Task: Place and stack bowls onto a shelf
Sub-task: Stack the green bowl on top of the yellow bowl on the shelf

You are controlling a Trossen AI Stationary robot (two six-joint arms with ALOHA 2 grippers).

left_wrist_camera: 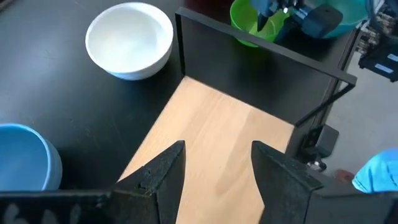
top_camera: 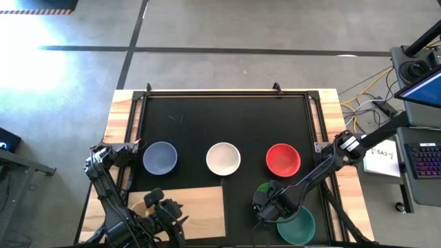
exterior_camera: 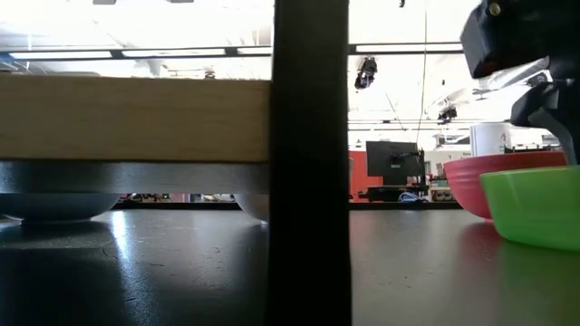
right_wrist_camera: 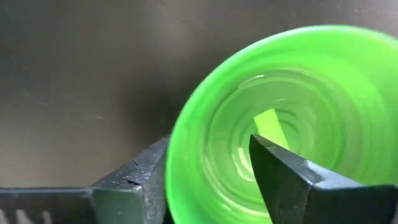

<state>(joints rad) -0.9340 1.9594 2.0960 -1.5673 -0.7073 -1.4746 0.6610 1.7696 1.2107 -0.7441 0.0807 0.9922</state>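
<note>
A: Astride the rim of the green bowl (right_wrist_camera: 292, 118), the right gripper (right_wrist_camera: 208, 171) has one dark finger outside the wall and one inside, parted and not closed on the thin plastic. From above, that gripper (top_camera: 265, 204) sits near the front edge of the black mat (top_camera: 227, 124), toward its right corner.

B: And the left gripper (left_wrist_camera: 214, 168)?

A: It hangs over the light-wood shelf (left_wrist_camera: 217, 149), fingers parted a moderate way with only bare board between them, touching nothing I can see. The shelf (top_camera: 200, 210) lies at the mat's front edge, left of the middle.

B: What about the other bowls?

A: Three stand in a row across the middle of the mat: the slate-blue bowl (top_camera: 160, 158) toward the left edge, the white bowl (top_camera: 223, 158) in the centre, the red bowl (top_camera: 283, 159) toward the right. The teal bowl (top_camera: 298, 226) lies at the front right corner, just beside the green one.

B: Materials?

A: All are round, smooth plastic. The green one is glossy and slightly translucent, with faint concentric rings inside. The shelf is flat, pale, fine-grained wood; the mat is matt black with light scuffs.

B: Any writing?

A: A white sheet (top_camera: 383, 157) off the table's right edge carries marks too small to read.
</note>
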